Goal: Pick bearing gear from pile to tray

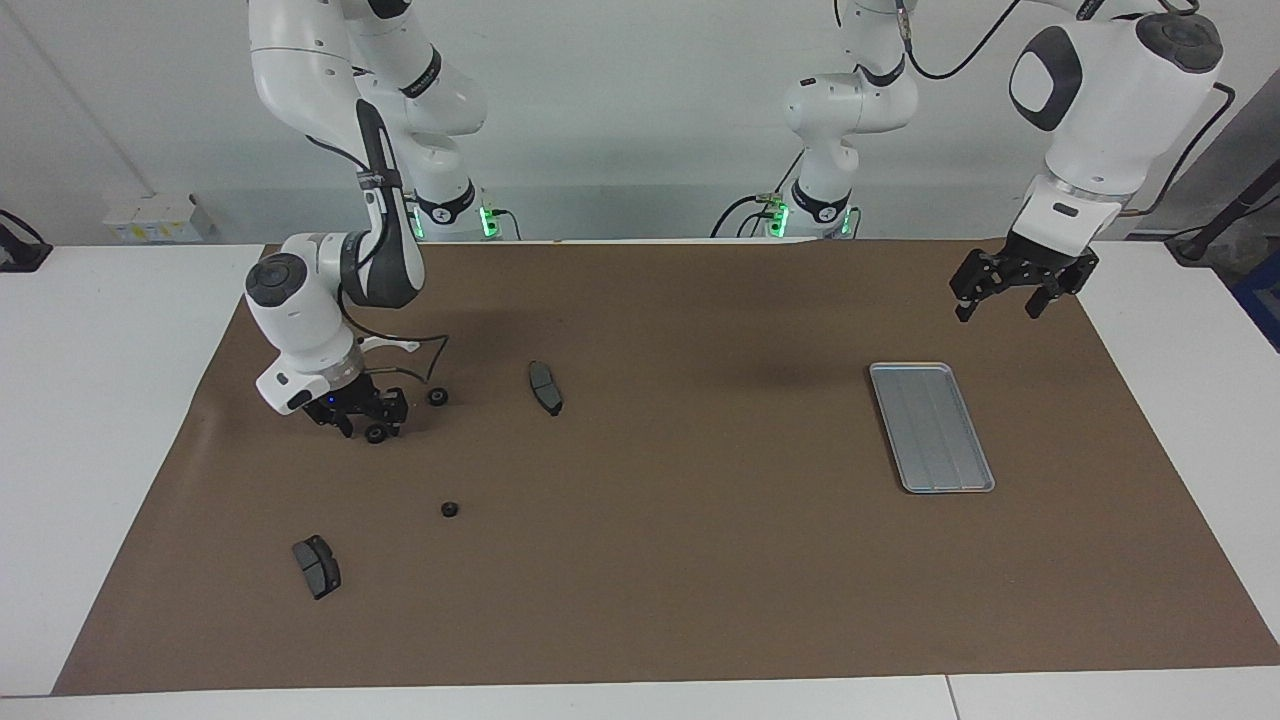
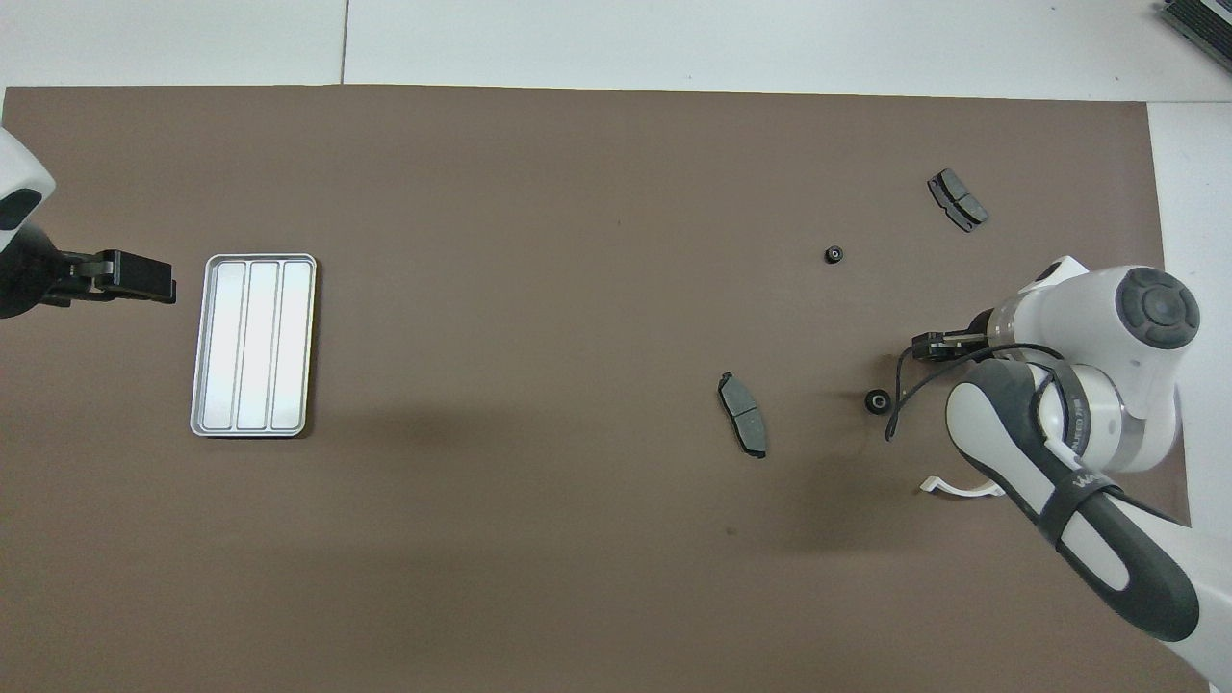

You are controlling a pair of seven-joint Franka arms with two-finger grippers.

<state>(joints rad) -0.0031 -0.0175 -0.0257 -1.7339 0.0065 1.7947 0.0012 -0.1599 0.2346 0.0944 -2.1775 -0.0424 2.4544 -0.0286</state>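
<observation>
Three gears (image 1: 437,397) on bench, R arm's end, well apart from tray (image 1: 930,425) | R tool (image 1: 368,425) low at one gear (image 1: 376,433), grip can't tell | L tool (image 1: 998,310) wide, waits nr tray | tip: centre gear btwn tips, lift straight.

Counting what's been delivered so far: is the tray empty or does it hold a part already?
Empty. The tray shows only its bare ribbed floor in both views; no gear lies in it.

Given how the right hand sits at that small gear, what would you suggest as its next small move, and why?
Probably finish closing, then lift. The right hand is down at the mat with a black gear between its fingertips, while the tray lies bare at the left arm's end, where the left hand waits open.
</observation>
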